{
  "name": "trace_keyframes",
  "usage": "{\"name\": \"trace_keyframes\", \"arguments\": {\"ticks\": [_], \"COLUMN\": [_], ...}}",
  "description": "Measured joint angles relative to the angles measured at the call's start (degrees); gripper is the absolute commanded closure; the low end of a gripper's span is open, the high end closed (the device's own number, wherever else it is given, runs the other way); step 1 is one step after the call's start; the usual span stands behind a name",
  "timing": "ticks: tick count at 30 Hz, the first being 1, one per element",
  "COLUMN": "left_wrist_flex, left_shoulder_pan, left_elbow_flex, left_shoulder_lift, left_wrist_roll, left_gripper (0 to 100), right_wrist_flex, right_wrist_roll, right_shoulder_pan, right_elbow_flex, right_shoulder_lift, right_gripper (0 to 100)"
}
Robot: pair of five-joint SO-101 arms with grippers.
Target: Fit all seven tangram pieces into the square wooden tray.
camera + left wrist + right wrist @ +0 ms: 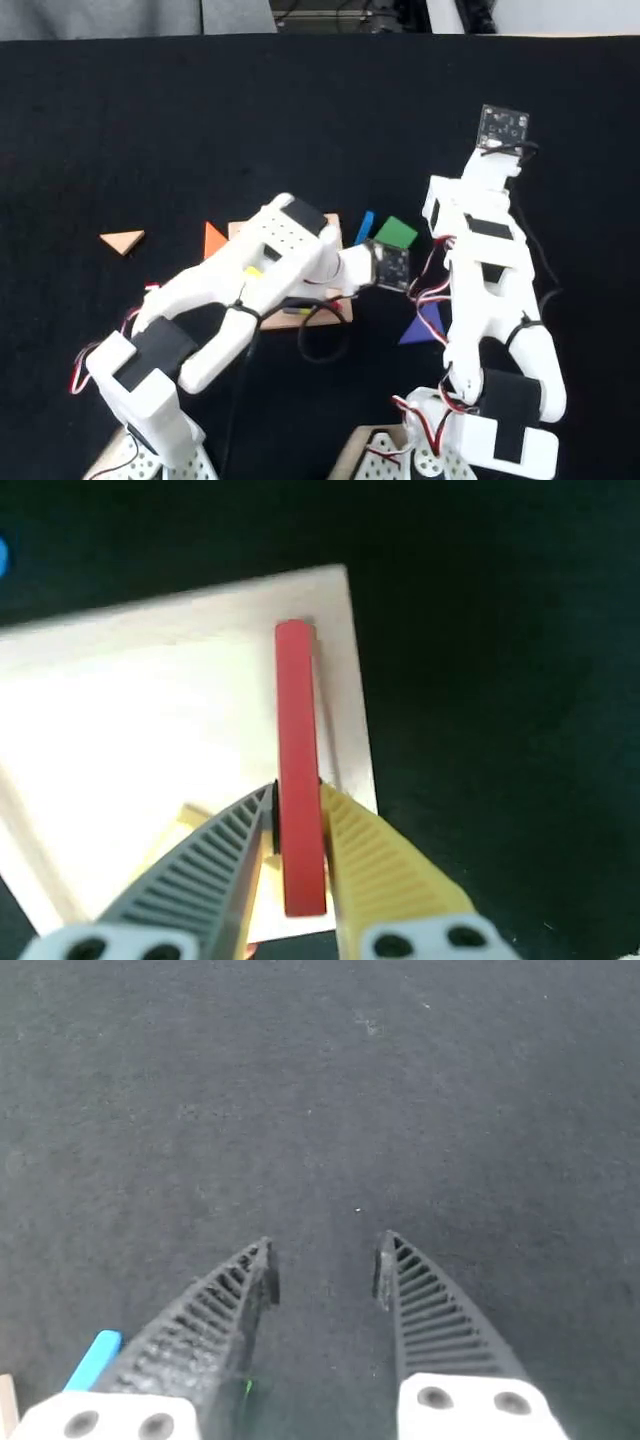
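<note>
Gray and yellow fingers of the left gripper (298,798) pinch the red piece (296,700) on edge over the tray (140,710), close by one side rim. Its long axis runs along that rim, away from the gripper. Right gripper (325,1265) hangs part open over the table (420,1080), holding nothing.

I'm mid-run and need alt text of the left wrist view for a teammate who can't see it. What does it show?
The left gripper is shut on a red tangram piece, held on edge over the pale wooden tray and running alongside one of its rims. The black table lies beyond the tray.
</note>
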Motion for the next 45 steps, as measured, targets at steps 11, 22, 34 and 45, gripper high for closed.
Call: {"name": "trace_keyframes", "arguments": {"ticks": [11,22,34,45], "left_wrist_flex": [-3.34,-3.16,-2.37,-2.20], "left_shoulder_pan": [-0.62,-0.18,0.79,0.97], "left_elbow_flex": [1.93,1.93,3.16,2.55], "left_shoulder_lift": [-1.05,-1.05,-1.49,-1.41], "left_wrist_roll": [2.55,7.56,7.74,12.04], "left_gripper": [97,97,97,95], "right_wrist_flex": [-2.02,-2.11,-2.11,-2.11], "right_wrist_roll": [0.00,-0.18,-0.18,-0.18], "right_shoulder_pan": [0.00,0.00,0.00,0.00], "right_elbow_flex": [0.00,0.00,0.00,0.00], "right_shoulder_lift": [0.00,0.00,0.00,0.00], "right_gripper": [83.2,83.2,83.2,83.2]}}
